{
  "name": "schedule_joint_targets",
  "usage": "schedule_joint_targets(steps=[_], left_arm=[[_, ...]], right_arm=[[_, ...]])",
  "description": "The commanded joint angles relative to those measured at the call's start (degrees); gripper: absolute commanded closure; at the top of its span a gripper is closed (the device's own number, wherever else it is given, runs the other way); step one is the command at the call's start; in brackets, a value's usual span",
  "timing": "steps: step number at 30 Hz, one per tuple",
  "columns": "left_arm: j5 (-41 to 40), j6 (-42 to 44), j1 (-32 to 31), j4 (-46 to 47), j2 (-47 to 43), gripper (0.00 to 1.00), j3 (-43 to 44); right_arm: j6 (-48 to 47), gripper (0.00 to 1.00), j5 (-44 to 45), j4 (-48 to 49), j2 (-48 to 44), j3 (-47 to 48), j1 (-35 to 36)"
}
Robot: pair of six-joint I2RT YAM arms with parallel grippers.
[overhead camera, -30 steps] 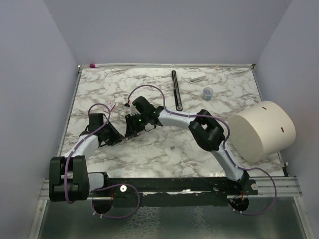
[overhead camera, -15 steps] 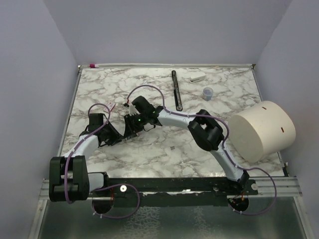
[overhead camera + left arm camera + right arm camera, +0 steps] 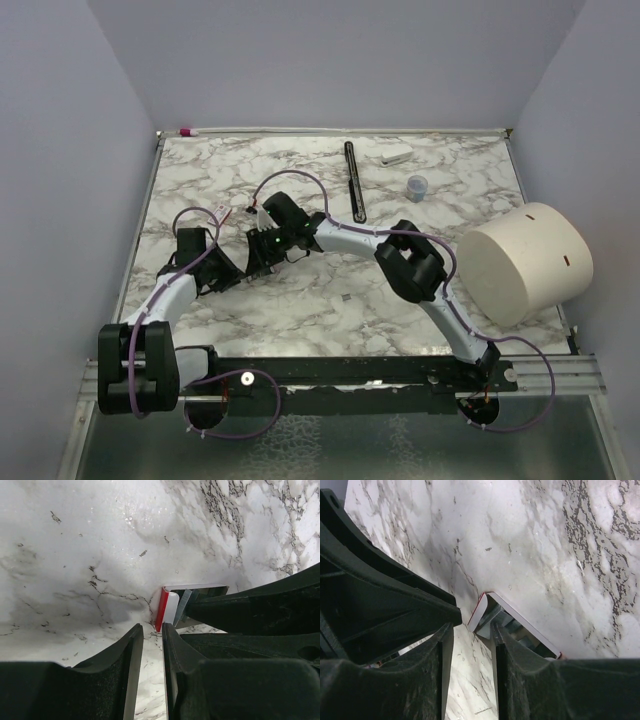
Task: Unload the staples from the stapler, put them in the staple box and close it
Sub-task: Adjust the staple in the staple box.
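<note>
— Where do we have our left arm (image 3: 172, 292)?
— It reaches from the near-left base toward the far side. The left gripper (image 3: 222, 272) points right with its jaws almost together, and we cannot tell whether they pinch anything.
— And our right arm (image 3: 418, 272)?
— It is folded at the elbow, forearm stretched left. The right gripper (image 3: 262, 262) nearly meets the left one, jaws slightly apart.
</note>
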Motion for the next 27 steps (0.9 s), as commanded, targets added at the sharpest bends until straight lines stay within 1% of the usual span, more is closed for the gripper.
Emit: schedule_joint_targets(steps=[1,5,9,11,20,27], left_arm=[[-2.3,0.1,0.3,-1.3,-1.8,0.74,0.6],[-1.4,-0.5,0.8,-0.8,-0.8,0.73,1.2],[-1.1,-0.7,1.7,0.0,0.0,0.67,1.0],[-1.0,-0.7,2.1,0.2,0.6,0.66,0.9],[-1.7,-0.9,2.5,0.8,0.9,0.67,-0.1],[-2.1,-0.7,2.5,0.8,1.0,0.69,-0.1]], right_arm=[[-0.5,0.62,-0.4,2.3,-3.4,-0.2,0.5],[-1.8,0.61,1.3,-0.1,-3.8,1.0,0.4],[-1.3,0.61,0.1,0.5,-2.7,0.9,0.5],[-0.8,0.61,-0.6,1.1,-2.0,1.0,0.5],[-0.3,0.63,-2.0,1.5,0.9,2.6,0.5],[0.1,0.64,-2.8,1.5,3.0,3.9,0.5]])
